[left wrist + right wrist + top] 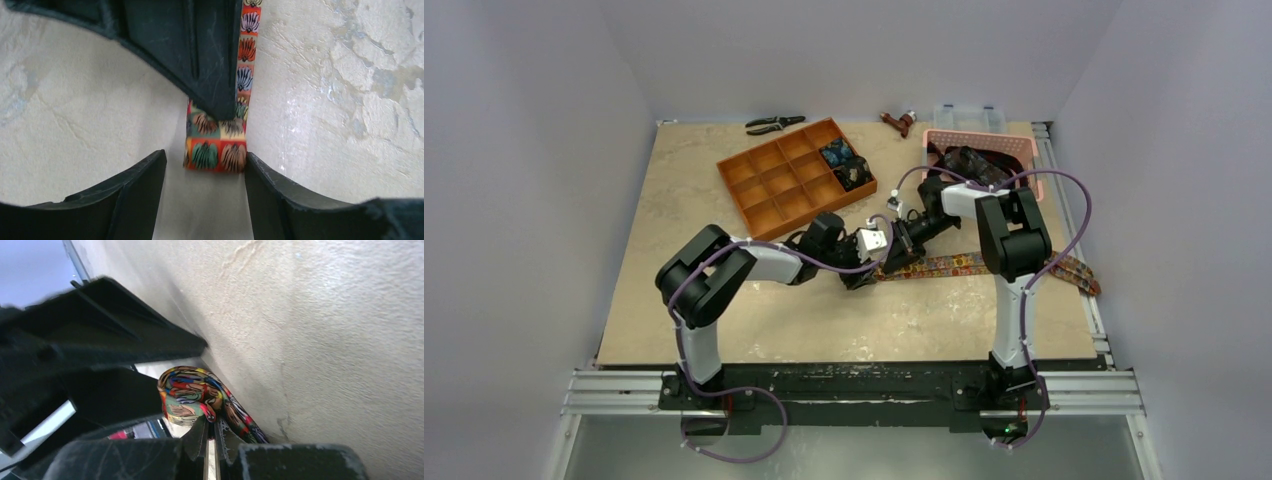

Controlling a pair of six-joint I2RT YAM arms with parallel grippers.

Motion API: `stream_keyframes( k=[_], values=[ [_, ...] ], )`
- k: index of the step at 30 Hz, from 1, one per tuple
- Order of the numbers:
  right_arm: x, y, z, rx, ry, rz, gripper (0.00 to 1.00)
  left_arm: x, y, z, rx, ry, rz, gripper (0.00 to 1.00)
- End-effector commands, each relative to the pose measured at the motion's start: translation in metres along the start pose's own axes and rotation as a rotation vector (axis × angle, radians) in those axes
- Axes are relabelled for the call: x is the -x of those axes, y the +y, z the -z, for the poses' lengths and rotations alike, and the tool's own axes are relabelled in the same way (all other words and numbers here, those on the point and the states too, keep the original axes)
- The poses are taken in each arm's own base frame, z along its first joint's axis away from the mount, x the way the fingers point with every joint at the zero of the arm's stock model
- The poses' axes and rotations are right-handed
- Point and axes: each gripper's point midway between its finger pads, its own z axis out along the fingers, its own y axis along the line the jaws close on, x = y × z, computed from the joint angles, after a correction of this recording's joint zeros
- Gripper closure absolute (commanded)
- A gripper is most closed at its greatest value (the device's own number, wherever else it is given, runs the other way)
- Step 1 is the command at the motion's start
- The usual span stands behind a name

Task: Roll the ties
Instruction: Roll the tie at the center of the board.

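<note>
A busy orange-red print tie (969, 265) lies as a long strip across the table's right half. Its left end is folded into a small roll (216, 154), which also shows in the right wrist view (192, 390). My right gripper (212, 432) is shut on this rolled end; its finger (210, 60) presses on the tie from above. My left gripper (205, 167) is open, jaws either side of the roll, and the right finger (270, 190) touches the fabric. Both grippers meet mid-table (879, 262). Two dark coiled ties (846, 165) sit in the orange tray (769, 185).
A pink basket (1022, 148) at the back right holds dark ties (969, 160). Behind it stands a clear plastic box (969, 113). Black pliers (774, 123) and a small red-brown tool (902, 122) lie at the back edge.
</note>
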Motion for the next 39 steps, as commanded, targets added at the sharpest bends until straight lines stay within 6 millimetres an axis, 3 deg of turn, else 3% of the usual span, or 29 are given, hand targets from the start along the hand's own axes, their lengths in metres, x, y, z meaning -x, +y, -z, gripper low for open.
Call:
stream_keyframes(
  k=[1,5,11,14,17,21,23,24,27,30,34,39],
  values=[
    [-0.004,-0.041,-0.002,-0.178,0.030,0.041,1.00,-0.012,-0.009,0.017,-0.067,-0.047,0.115,0.40],
    [-0.010,-0.056,-0.004,-0.233,0.047,0.012,1.00,-0.010,-0.014,0.014,-0.102,-0.093,0.102,0.37],
    [-0.008,-0.065,-0.005,-0.269,0.050,-0.007,1.00,0.000,-0.025,-0.008,-0.140,-0.148,0.102,0.38],
    [-0.007,-0.067,-0.007,-0.266,0.053,-0.010,1.00,0.001,-0.025,-0.018,-0.134,-0.156,0.094,0.45],
    [-0.006,-0.065,-0.010,-0.243,0.051,-0.006,1.00,-0.007,-0.023,-0.024,-0.107,-0.124,0.060,0.59],
    [-0.002,-0.053,-0.007,-0.204,0.036,0.013,0.99,-0.022,-0.014,-0.017,-0.036,-0.022,0.016,0.74],
    [0.000,-0.042,-0.002,-0.178,0.022,0.028,0.88,-0.030,-0.014,-0.010,-0.022,0.031,0.009,0.78],
    [0.001,-0.036,0.001,-0.169,0.017,0.035,0.80,-0.035,-0.014,-0.006,-0.023,0.061,-0.005,0.79],
    [0.005,-0.013,0.015,-0.121,-0.016,0.065,0.70,-0.045,-0.016,0.002,-0.019,0.116,-0.023,0.79],
    [0.008,0.008,0.024,-0.073,-0.047,0.089,0.66,-0.051,-0.013,0.004,-0.012,0.163,-0.018,0.78],
    [0.011,0.035,0.020,0.028,-0.058,0.072,0.62,-0.050,-0.009,0.002,-0.002,0.191,-0.005,0.77],
    [0.012,0.034,0.007,0.043,-0.031,0.051,0.62,-0.047,-0.009,-0.001,-0.007,0.209,0.000,0.76]
  ],
)
